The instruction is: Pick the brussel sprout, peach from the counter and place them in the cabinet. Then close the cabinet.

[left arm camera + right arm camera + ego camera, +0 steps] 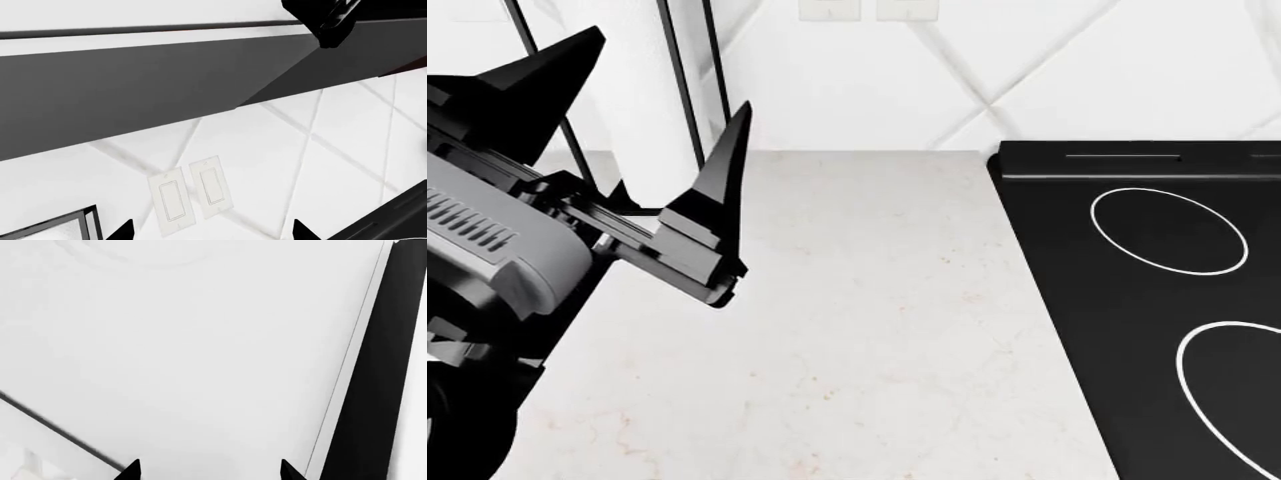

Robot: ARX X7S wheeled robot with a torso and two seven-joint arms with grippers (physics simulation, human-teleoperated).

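My left gripper (654,150) is up high with its two black tips wide apart and nothing between them; the right gripper's (208,471) tips are apart too. I can't see the brussel sprout or peach on the counter (868,350) — so I'd guess the last job is shutting the cabinet, pushing slow and flat.

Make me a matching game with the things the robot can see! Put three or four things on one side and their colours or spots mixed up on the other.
Things:
1. counter
2. stovetop
3. wall switches
4. left gripper

Descriptions:
A. black glass with white rings
B. two white plates side by side on the tiled wall
C. white marble look with faint tan specks
D. black pointed fingers spread apart, raised above the counter's left side

Pairs: 1-C, 2-A, 3-B, 4-D
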